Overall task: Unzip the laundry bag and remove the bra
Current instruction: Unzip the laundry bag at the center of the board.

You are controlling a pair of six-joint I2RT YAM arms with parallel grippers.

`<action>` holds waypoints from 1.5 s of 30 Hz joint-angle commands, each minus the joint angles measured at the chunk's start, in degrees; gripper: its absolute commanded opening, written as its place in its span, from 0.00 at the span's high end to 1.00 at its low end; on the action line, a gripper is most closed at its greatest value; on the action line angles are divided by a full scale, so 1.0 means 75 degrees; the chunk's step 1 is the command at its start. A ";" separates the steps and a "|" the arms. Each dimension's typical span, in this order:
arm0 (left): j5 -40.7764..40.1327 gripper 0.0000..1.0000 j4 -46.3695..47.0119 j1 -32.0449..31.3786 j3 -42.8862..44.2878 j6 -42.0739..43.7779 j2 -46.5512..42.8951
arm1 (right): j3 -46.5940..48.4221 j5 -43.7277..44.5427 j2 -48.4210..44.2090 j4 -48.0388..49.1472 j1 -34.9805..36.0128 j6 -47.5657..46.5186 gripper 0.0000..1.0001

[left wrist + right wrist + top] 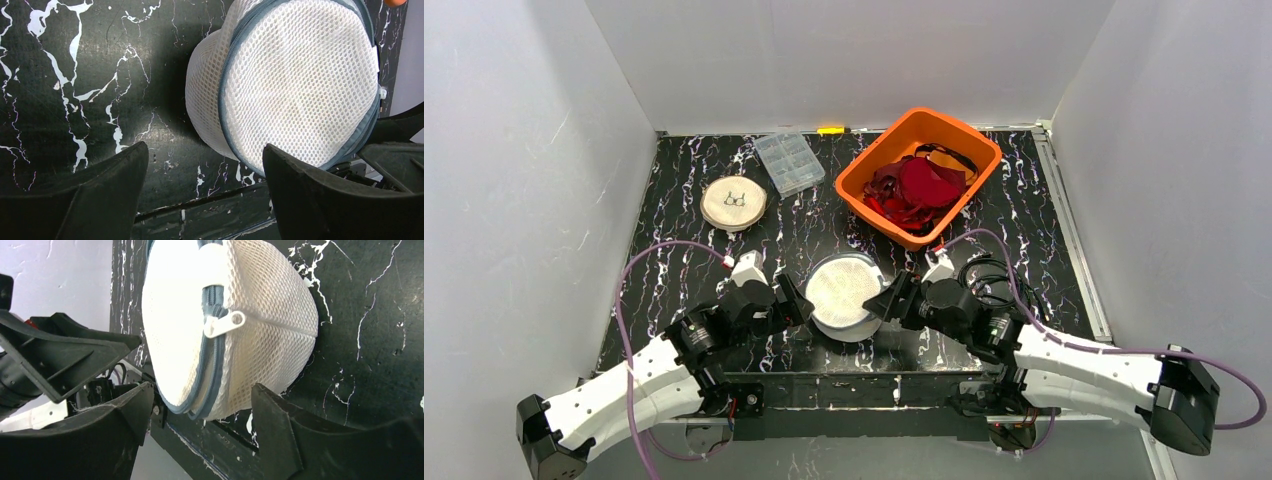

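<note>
A round white mesh laundry bag (844, 292) with a grey zipper stands tilted on the black marbled table, between my two grippers. The zipper looks partly open, and its white pull (225, 322) sits on the side facing my right gripper. The bra is hidden inside the mesh. My left gripper (799, 305) is open just left of the bag (300, 85), with only table between its fingers (205, 150). My right gripper (886, 300) is open at the bag's right side. The bag's lower edge (200, 405) hangs just beyond its fingertips (202, 390), held by neither finger.
An orange bin (864, 185) holding red garments stands at the back right. A second round mesh bag (734, 203) and a clear plastic organiser box (789, 162) lie at the back left. The table's near edge (210, 440) runs on my side of both grippers. White walls enclose the table.
</note>
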 commanded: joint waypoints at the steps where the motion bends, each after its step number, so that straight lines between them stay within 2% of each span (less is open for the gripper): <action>1: -0.0296 0.18 -0.0249 -0.0032 0.0085 -0.0142 -0.0093 | 0.0471 0.0564 0.0424 0.0553 0.0063 0.0381 0.26; 5: -0.0382 0.18 -0.0442 -0.0033 0.0095 -0.0163 -0.0091 | 0.0642 0.0605 0.0894 0.0615 0.0059 0.0258 0.43; 11: -0.0531 0.18 -0.0850 -0.0026 0.0136 -0.0161 -0.0319 | 0.0770 0.0488 0.1311 0.0825 0.0057 -0.0176 0.78; 14: -0.0664 0.18 -0.1209 -0.0034 0.0179 -0.0206 -0.0649 | 0.0867 0.0072 0.1340 0.1234 0.0057 -0.0882 0.97; 19: -0.1080 0.19 -0.2156 -0.0038 0.0520 -0.0291 -0.1444 | 0.1338 -0.1650 0.1451 0.2041 -0.0108 -0.2059 0.99; 23: -0.1574 0.19 -0.2735 -0.0042 0.0857 -0.0326 -0.2133 | 0.1639 -0.2570 0.1563 0.2848 -0.0127 -0.2137 0.99; 26: -0.1852 0.19 -0.2927 -0.0032 0.0970 -0.0301 -0.2591 | 0.1752 -0.2934 0.1703 0.2905 -0.0245 -0.2138 0.99; 31: -0.1863 0.19 -0.2906 -0.0038 0.0662 -0.0324 -0.2999 | 0.0514 -0.2745 0.1282 0.3270 -0.0635 -0.2032 0.99; 38: -0.1120 0.20 -0.2085 -0.0033 -0.0289 -0.0602 -0.3029 | -0.1603 -0.2001 0.0186 0.4413 -0.0766 -0.1202 0.99; 41: -0.0892 0.20 -0.1645 -0.0039 -0.0515 -0.0600 -0.2850 | -0.1918 -0.1873 -0.0332 0.4102 -0.0768 -0.1118 0.99; 45: -0.0648 0.21 -0.0977 -0.0034 -0.0654 -0.0456 -0.2259 | -0.1921 -0.1686 -0.1087 0.3030 -0.0766 -0.1221 0.99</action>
